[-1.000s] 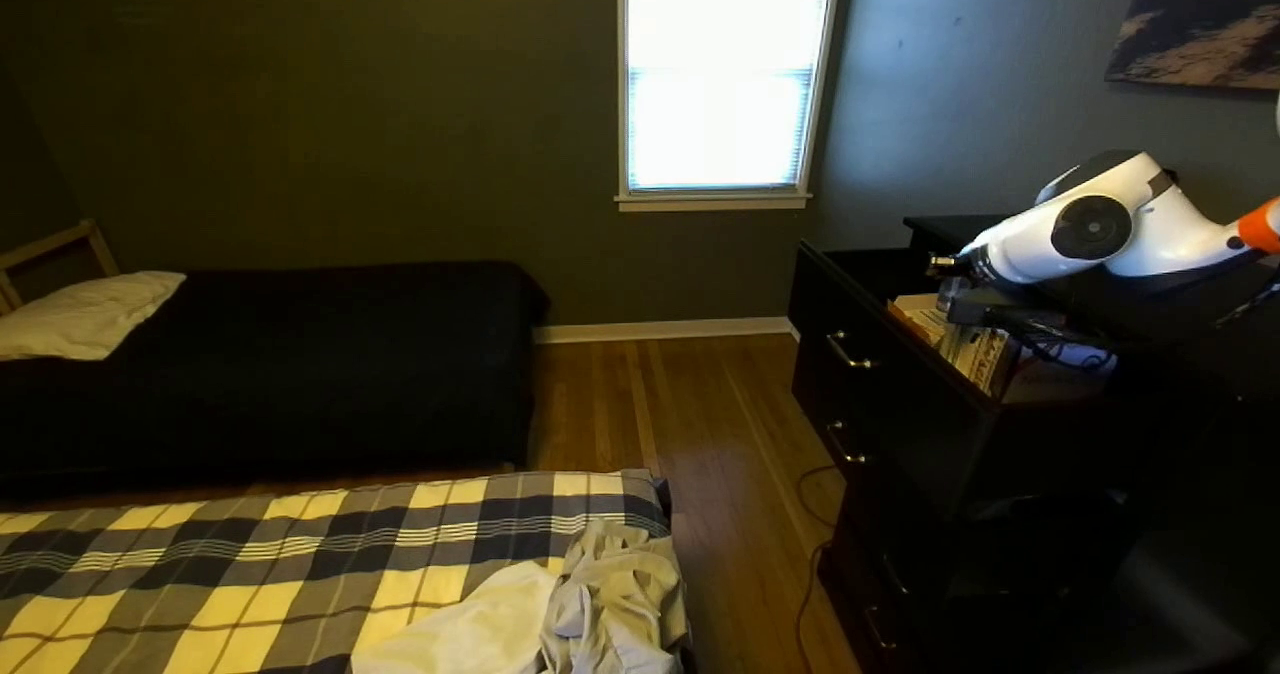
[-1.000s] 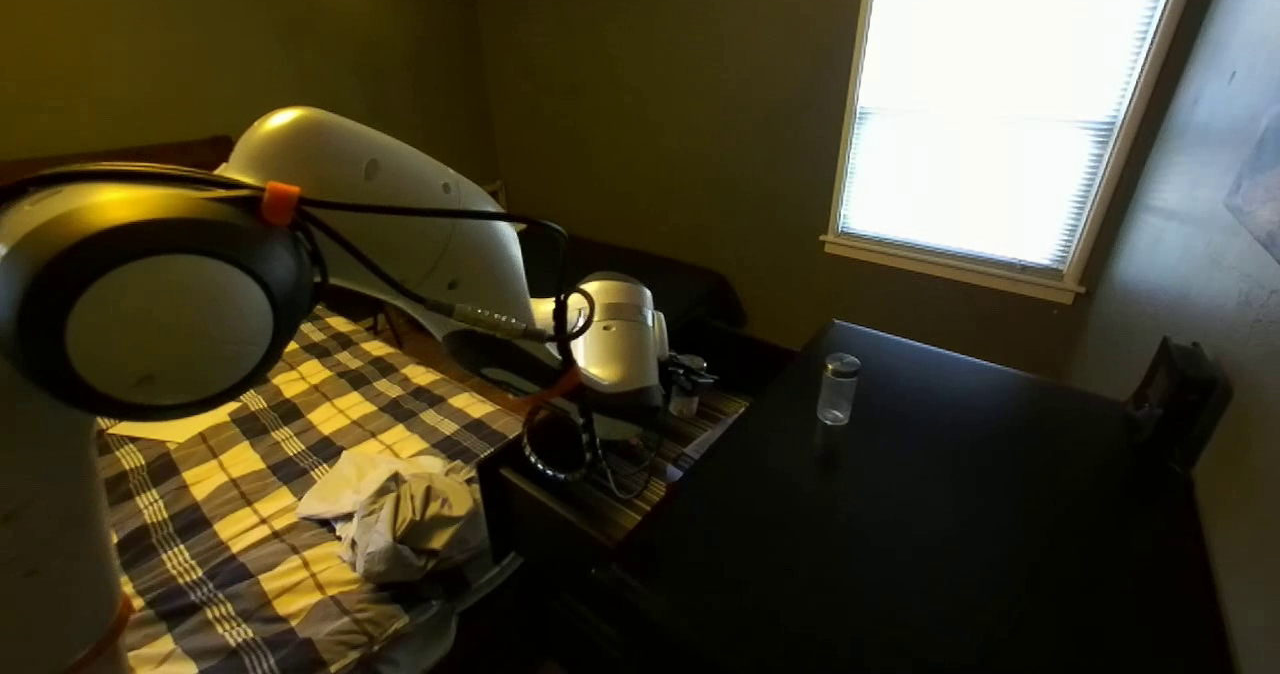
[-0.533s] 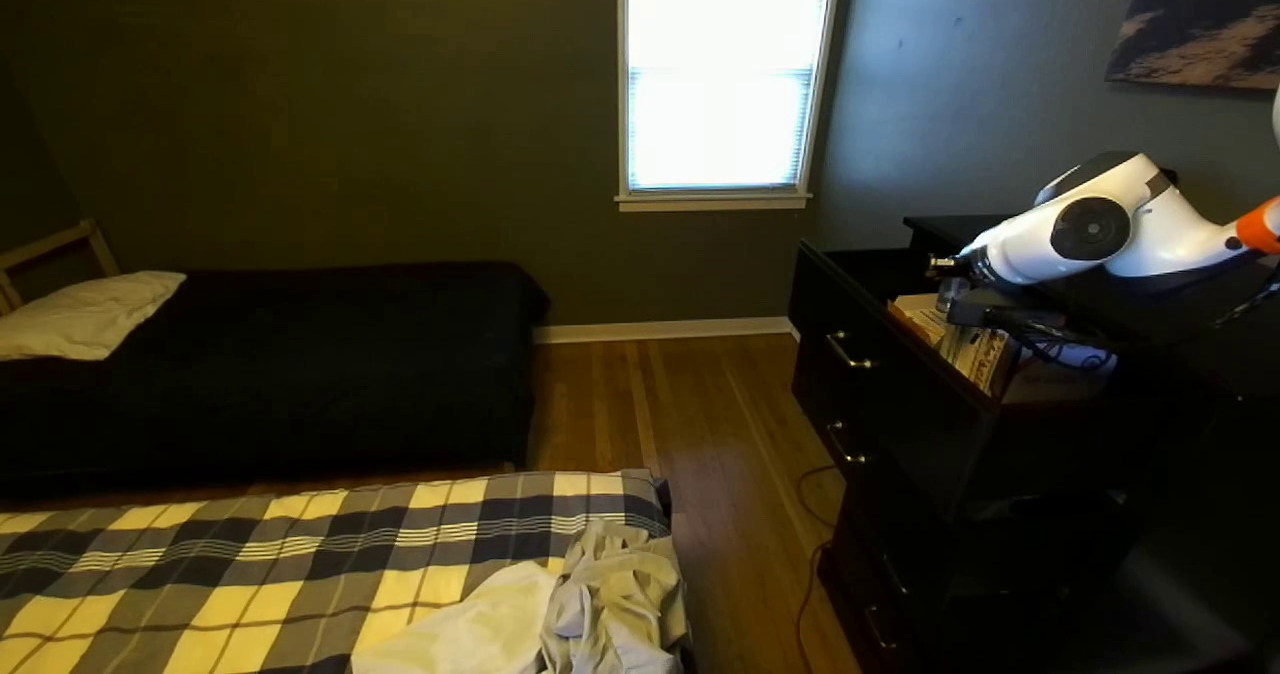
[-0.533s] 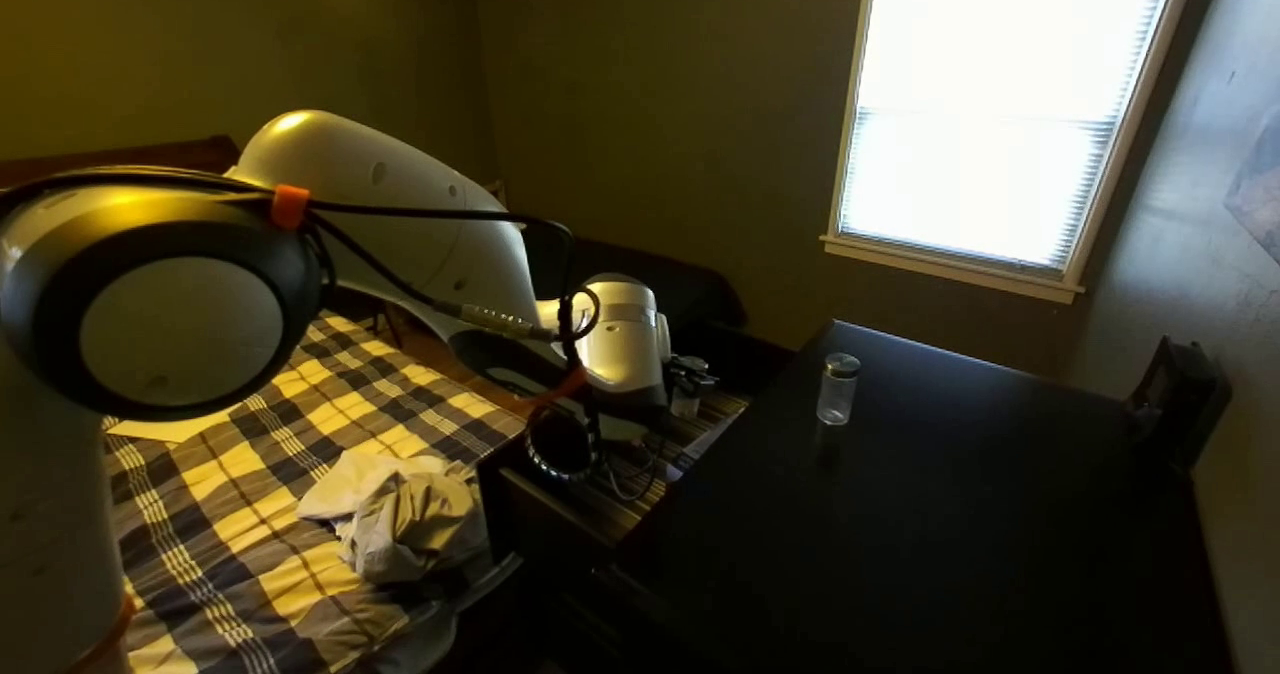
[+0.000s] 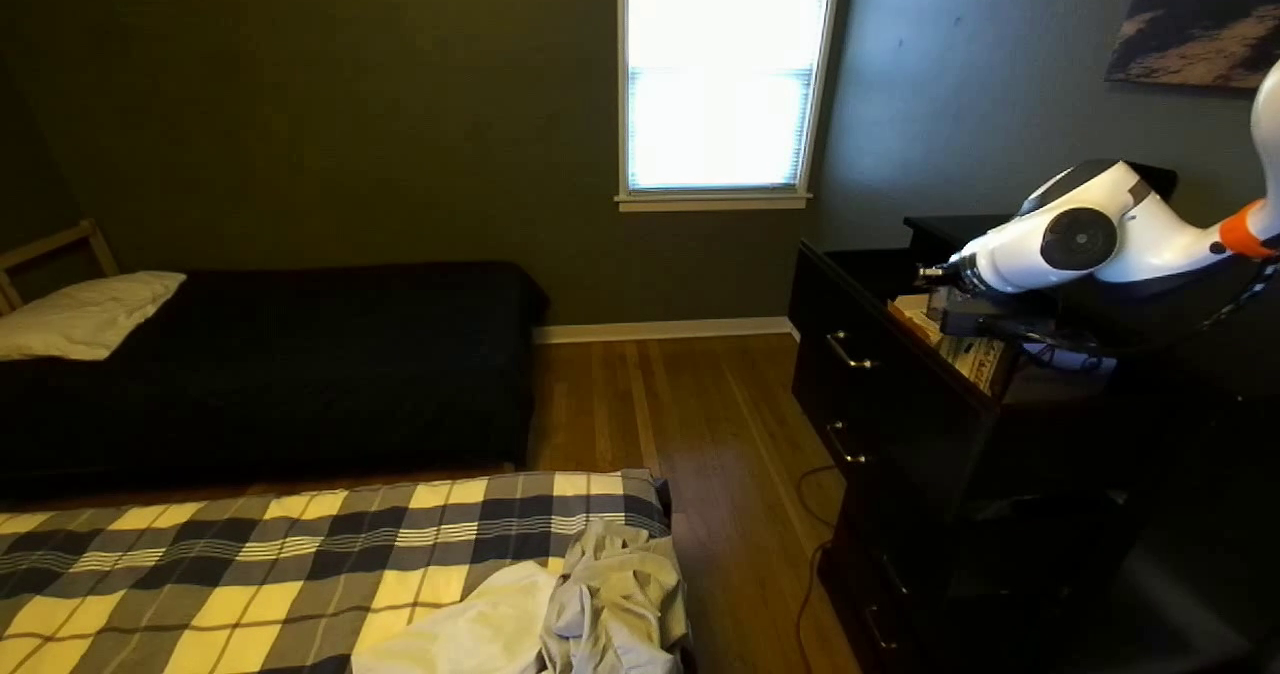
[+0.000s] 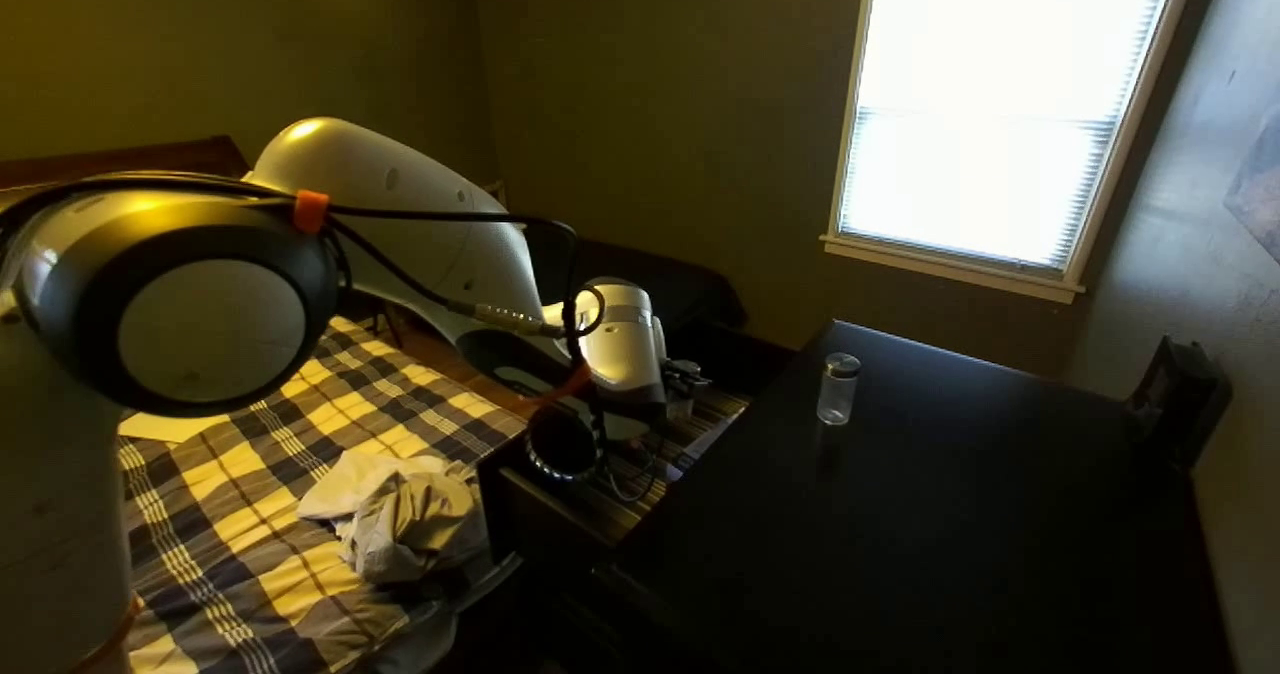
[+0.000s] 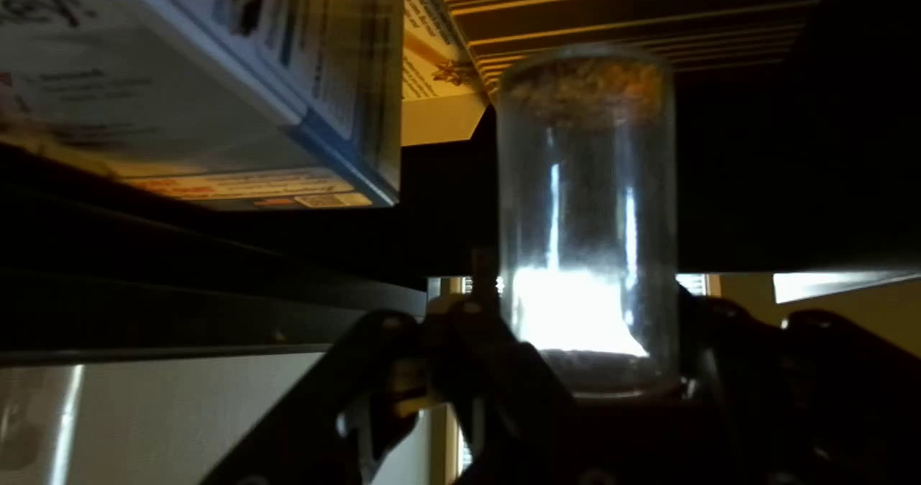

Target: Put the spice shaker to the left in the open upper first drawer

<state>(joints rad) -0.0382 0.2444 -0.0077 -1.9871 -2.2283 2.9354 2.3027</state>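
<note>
Drawer (image 5: 905, 379) part-hidden by cut-off arm (image 5: 1080, 239); small print (image 7: 93, 82) blurred.

Black-fronted drawer (image 5: 895, 379), plaid bedspread (image 5: 300, 576)

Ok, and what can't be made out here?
Held jar: gripped end lost against the dark gripper, wrist view.
Whether it touches the floor of the drawer: too small in both exterior views.
Printed box: lettering cut off by the wrist view's left edge.
Wall picture: cut off by the right edge in an exterior view.
</note>
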